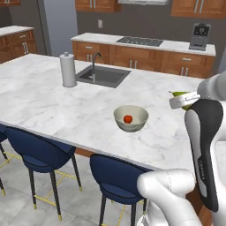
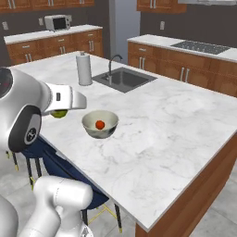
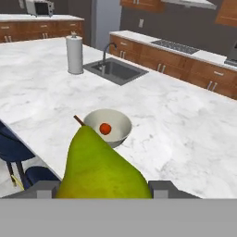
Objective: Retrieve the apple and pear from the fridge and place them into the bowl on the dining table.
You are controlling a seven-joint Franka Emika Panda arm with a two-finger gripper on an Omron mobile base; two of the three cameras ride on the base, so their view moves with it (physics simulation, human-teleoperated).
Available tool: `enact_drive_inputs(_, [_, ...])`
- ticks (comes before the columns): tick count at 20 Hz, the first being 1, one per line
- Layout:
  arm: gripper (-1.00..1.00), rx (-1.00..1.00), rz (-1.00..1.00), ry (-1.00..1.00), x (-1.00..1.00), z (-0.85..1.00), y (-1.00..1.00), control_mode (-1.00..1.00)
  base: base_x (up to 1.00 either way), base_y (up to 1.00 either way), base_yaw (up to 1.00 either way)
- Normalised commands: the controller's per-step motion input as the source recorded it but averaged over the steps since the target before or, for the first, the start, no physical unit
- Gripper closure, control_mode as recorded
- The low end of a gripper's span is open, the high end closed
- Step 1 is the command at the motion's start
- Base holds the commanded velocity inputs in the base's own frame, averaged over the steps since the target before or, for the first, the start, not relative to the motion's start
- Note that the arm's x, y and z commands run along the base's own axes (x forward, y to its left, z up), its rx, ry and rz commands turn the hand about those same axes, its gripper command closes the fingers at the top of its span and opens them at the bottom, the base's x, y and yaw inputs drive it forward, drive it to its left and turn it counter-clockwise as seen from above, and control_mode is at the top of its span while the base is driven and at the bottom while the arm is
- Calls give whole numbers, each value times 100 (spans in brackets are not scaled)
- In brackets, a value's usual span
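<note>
My gripper [image 3: 104, 190] is shut on the yellow-green pear [image 3: 99, 169], which bulks large between the fingertips in the hand view. The pear [image 1: 178, 94] hangs above the dining table [image 1: 53, 101], to the right of the off-white bowl [image 1: 132, 127] in the left base view. From the right base view the gripper [image 2: 69, 105] and pear [image 2: 59, 114] are left of the bowl [image 2: 99, 134], near the table's stool-side edge. The red apple [image 1: 128, 118] lies inside the bowl [image 3: 118, 119]. A tall grey unit [image 1: 59, 22] at the back may be the fridge; I cannot tell.
A paper towel roll [image 1: 67, 69] stands by the sink [image 1: 102, 76] and its tap at the far side of the table. Blue stools [image 1: 39, 150] line the near edge. The back counter carries a stovetop [image 1: 139, 41] and a coffee machine [image 1: 199, 36].
</note>
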Motion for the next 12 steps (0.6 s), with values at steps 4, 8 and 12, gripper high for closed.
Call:
enact_drive_inputs(4, [100,0,-1,5,18,-19,0,-100,7,0,0])
enact_drive_inputs(8, [100,0,0,20,66,-58,0,-100,0,0,0])
enact_drive_inputs(12, [100,0,0,14,71,-55,0,-100,0,0,0])
